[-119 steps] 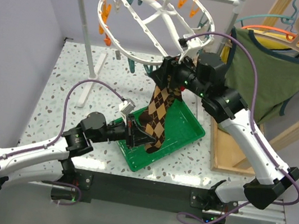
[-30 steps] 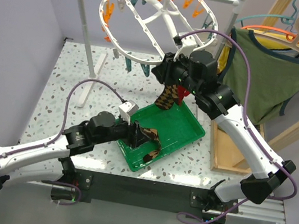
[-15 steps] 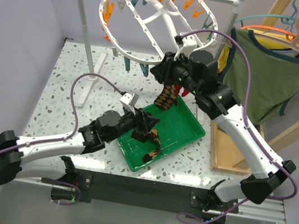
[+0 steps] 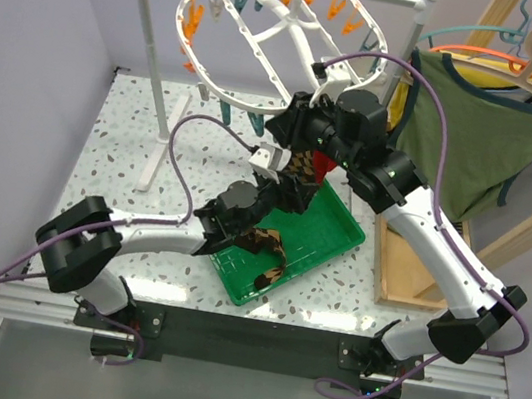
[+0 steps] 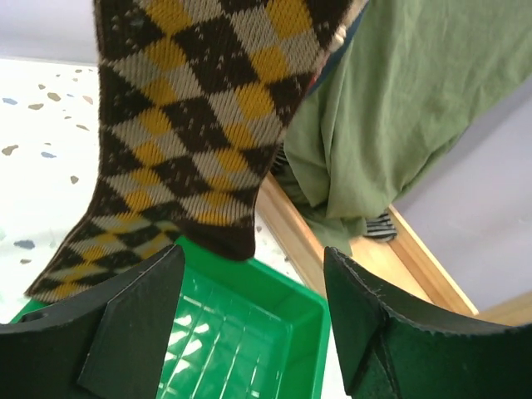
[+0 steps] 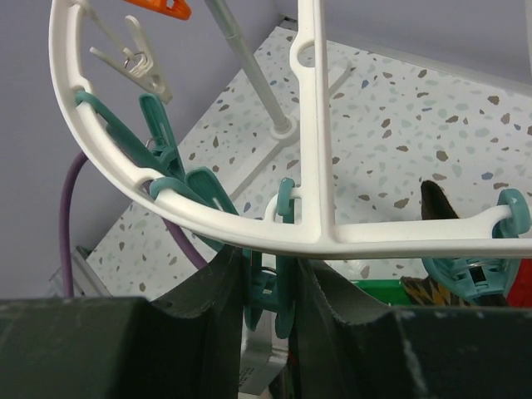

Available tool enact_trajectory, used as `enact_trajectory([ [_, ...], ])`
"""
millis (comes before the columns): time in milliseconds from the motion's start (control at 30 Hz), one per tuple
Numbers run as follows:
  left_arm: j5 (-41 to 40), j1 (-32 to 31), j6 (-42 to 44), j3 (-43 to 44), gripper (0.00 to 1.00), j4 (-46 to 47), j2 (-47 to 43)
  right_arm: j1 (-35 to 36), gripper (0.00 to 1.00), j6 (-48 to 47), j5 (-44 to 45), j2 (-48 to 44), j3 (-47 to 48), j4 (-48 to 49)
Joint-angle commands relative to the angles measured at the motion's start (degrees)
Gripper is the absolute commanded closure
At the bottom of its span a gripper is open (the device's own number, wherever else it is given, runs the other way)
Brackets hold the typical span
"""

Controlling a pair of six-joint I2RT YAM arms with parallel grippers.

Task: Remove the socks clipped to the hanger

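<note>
While left tool (image 5: 253, 259) gapes below hanging checkered sock (image 5: 191, 125), right tool (image 6: 270, 278) pinches teal clothespin (image 6: 283, 249).

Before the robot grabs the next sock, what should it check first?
1. Left gripper open: ok, jaws wide apart.
2. Hanging checkered sock lined up: ok, it dangles just ahead of that gripper, not yet gripped.
3. Right gripper on a teal clothespin: ok, closed on it from both sides.
4. That clothespin is the one holding the sock: cannot tell.
5. Green tray underneath: ok, one other checkered sock already lies in it.
</note>
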Motion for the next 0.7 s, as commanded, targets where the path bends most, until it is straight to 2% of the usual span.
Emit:
enact_trajectory([
  [0, -4.52, 0.12, 2.11, 4.81, 0.28, 6.54, 3.78, 0.94, 1.0, 1.24, -0.5, -1.57, 2.02, 0.38],
  [33, -5.05, 0.03, 3.25, 5.34, 0.33, 7.24, 5.09, 1.03, 1.0, 1.42, -0.5, -1.48, 2.28, 0.38],
  [133, -6.72, -0.67, 6.76, 7.19, 0.37, 8.83, 7.12, 1.47, 1.0, 1.59, -0.41, -1.48, 2.37, 0.38],
  [300, -9.27, -1.11, 8.26, 11.58, 0.47, 5.49, 9.94, 2.0, 1.0, 1.77, 0.29, -2.01, 2.37, 0.21],
  [333, -9.71, -1.11, 8.96, 11.85, 0.59, 4.62, 10.46, 2.08, 1.0, 1.94, 0.38, -2.09, 2.2, 0.21],
  [367, -11.62, -1.11, 9.06, 12.02, 0.64, 4.0, 10.64, 2.08, 1.0, 1.94, 0.47, -2.09, 2.11, 0.21],
  [400, -11.99, -1.11, 9.41, 12.29, 0.77, 3.47, 10.56, 2.26, 1.0, 1.94, 0.64, -2.27, 2.02, 0.12],
  [467, -12.0, -1.11, 11.16, 12.55, 0.88, 1.81, 10.12, 2.35, 1.0, 2.03, 0.73, -2.36, 1.67, 0.12],
  [500, -11.91, -1.11, 11.25, 12.64, 1.0, 0.58, 9.85, 2.52, 1.0, 2.03, 0.73, -2.62, 1.41, 0.12],
  [567, -10.33, -1.2, 10.73, 11.77, 1.0, -2.59, 8.01, 2.52, 0.98, 2.03, 0.82, -2.71, 1.05, 0.21],
  [667, -8.31, -1.55, 10.03, 7.65, 1.0, -2.33, 4.15, 2.61, 0.97, 1.86, 0.91, -2.8, 0.79, -0.14],
])
